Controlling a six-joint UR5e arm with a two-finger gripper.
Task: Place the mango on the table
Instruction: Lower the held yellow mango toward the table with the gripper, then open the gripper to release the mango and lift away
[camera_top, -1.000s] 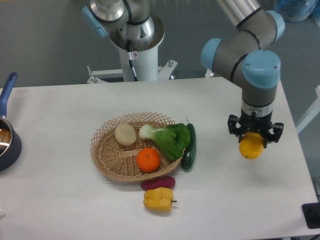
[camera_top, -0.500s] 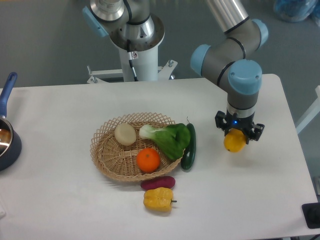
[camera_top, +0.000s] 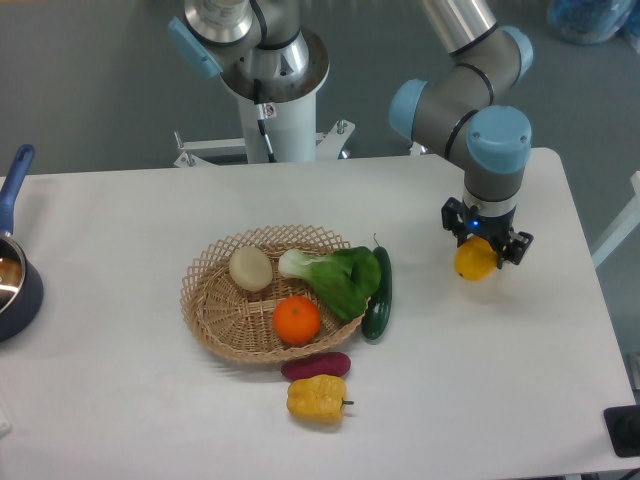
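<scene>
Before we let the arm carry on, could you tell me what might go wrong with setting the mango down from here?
1. The mango is rounded and smooth; if the gripper opens before it rests on the table, it could roll, perhaps toward the right edge, which is fairly near.
2. Whether the mango already touches the table cannot be told from this view, so pressing down further might bruise it.
3. The cucumber and basket lie to its left; a leftward roll could reach them.

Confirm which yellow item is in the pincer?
The mango, smooth and held right of the basket; the lumpy bell pepper lies loose on the table.
</scene>
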